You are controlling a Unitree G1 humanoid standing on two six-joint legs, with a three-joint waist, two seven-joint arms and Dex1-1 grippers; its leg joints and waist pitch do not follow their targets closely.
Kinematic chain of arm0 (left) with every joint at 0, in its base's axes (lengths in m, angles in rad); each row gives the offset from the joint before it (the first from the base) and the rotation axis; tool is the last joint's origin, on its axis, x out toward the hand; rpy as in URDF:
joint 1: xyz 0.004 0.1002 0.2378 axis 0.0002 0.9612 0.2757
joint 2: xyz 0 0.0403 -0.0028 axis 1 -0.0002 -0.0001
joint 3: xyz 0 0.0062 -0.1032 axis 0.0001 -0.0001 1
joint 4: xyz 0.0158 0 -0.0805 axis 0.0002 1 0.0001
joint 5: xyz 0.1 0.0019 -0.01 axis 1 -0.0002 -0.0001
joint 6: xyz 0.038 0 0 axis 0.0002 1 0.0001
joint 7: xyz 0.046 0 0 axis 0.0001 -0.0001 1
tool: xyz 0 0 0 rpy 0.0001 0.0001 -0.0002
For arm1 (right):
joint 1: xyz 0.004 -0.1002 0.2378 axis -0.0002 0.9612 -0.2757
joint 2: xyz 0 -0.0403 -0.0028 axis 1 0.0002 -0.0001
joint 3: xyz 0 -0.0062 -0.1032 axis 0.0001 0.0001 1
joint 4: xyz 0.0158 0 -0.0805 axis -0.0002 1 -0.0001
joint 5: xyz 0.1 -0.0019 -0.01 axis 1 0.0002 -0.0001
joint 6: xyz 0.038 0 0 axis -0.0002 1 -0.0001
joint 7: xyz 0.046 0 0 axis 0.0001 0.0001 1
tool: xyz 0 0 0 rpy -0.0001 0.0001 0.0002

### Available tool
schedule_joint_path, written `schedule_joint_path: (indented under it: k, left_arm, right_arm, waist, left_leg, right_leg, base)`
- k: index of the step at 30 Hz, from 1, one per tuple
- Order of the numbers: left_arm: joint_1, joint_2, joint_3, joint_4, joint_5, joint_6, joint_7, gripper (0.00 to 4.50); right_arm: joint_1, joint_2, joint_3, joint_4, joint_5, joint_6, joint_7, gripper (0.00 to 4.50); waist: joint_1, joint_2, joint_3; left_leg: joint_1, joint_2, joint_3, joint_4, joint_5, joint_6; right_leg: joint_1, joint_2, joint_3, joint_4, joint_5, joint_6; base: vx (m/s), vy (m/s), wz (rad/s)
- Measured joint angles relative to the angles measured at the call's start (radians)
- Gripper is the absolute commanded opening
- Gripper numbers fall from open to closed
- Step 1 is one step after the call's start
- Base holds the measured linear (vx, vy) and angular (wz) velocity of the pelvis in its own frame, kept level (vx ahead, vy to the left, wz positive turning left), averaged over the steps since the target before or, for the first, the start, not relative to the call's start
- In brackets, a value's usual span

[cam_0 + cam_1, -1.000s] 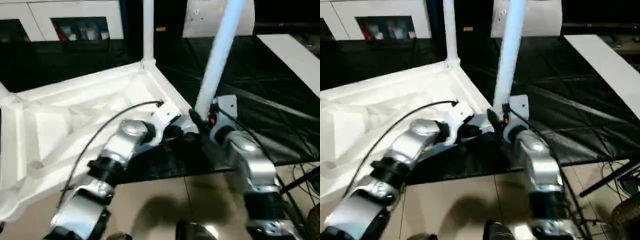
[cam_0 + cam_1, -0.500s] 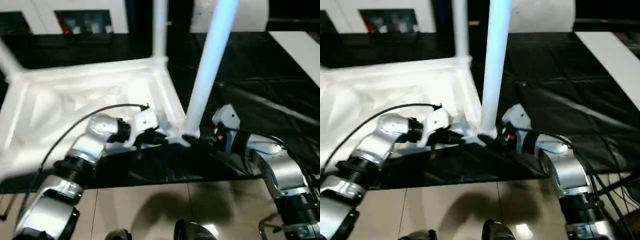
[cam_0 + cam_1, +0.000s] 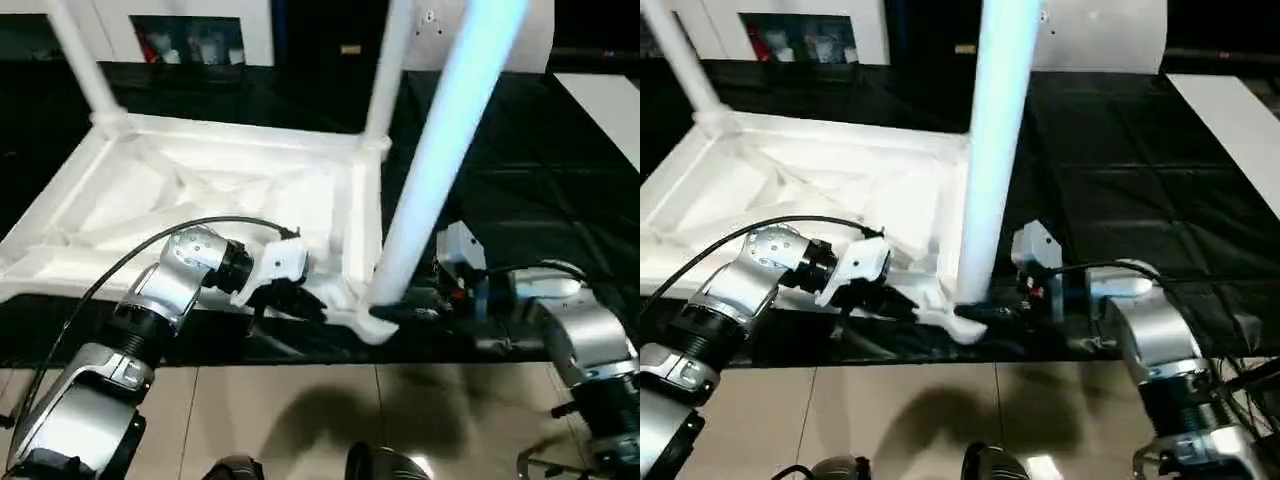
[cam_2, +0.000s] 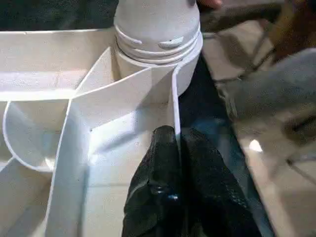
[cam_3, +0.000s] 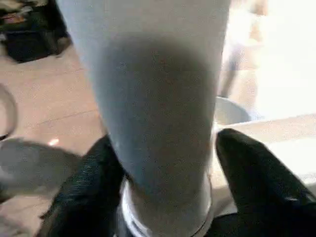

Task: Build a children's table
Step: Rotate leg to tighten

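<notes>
The white tabletop [image 3: 200, 190] lies upside down on the black work table, ribs up. A thick white leg [image 3: 440, 170] stands in its near right corner socket [image 4: 158, 34], leaning right. Two more legs [image 3: 385, 70] [image 3: 85, 60] rise from the far corners. My left gripper [image 3: 305, 303] is shut on the thin rim wall beside that socket, and its black fingers [image 4: 163, 168] pinch the wall. My right gripper [image 3: 415, 312] reaches in from the right at the leg's base, its fingers [image 5: 84, 187] hugging both sides of the leg just above the collar.
The held corner sits just back from the front edge of the black work table [image 3: 520, 200], with tiled floor [image 3: 300, 420] beyond. A white glass-door cabinet [image 3: 190, 30] stands behind. A long white panel [image 3: 1240, 110] lies at the far right. A black cable [image 3: 150, 250] loops over my left forearm.
The camera has shifted. My right forearm has swung out from in front of the leg's base to its right side. My left gripper keeps its hold on the rim.
</notes>
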Motion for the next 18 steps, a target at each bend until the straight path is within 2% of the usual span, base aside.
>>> schedule_joint_path:
  k: [4, 6, 11, 18]
  left_arm:
    - [-0.007, 0.003, -0.008, 0.008, 0.000, -0.014, -0.032, 0.00]
    - [-0.009, 0.004, -0.011, 0.010, 0.000, -0.020, -0.042, 0.00]
    - [-0.014, 0.004, -0.019, 0.018, -0.001, -0.029, -0.052, 0.00]
    - [-0.016, 0.001, -0.019, 0.031, -0.004, -0.045, -0.053, 0.00]
  right_arm:
    - [-0.007, -0.008, 0.017, 0.002, 0.013, 0.017, 0.060, 2.57]
    - [-0.010, -0.015, 0.022, 0.002, 0.016, 0.029, 0.080, 2.24]
    - [-0.018, -0.026, 0.036, 0.002, 0.017, 0.037, 0.095, 2.02]
    - [-0.023, -0.031, 0.041, 0.004, 0.019, 0.045, 0.098, 1.97]
  waist:
    - [0.008, -0.002, -0.001]
    - [0.009, -0.003, -0.001]
    - [0.011, -0.004, -0.002]
    - [0.014, -0.004, -0.002]
  left_leg:
    - [-0.001, 0.000, 0.000, 0.003, 0.000, 0.000]
    - [-0.001, 0.000, 0.000, 0.004, 0.000, 0.000]
    - [-0.002, 0.000, 0.000, 0.005, 0.000, 0.000]
    - [-0.002, 0.000, 0.000, 0.005, 0.000, 0.000]
  right_leg:
    - [0.000, 0.000, 0.001, 0.000, 0.001, 0.000]
    - [0.000, 0.000, 0.001, 0.000, 0.001, 0.000]
    - [0.000, 0.000, 0.001, 0.000, 0.002, 0.000]
    - [0.001, 0.000, 0.001, 0.000, 0.002, 0.000]
  base:
    - [0.000, 0.000, 0.00]
    - [0.000, 0.000, 0.00]
    - [0.000, 0.000, 0.00]
    - [0.000, 0.000, 0.00]
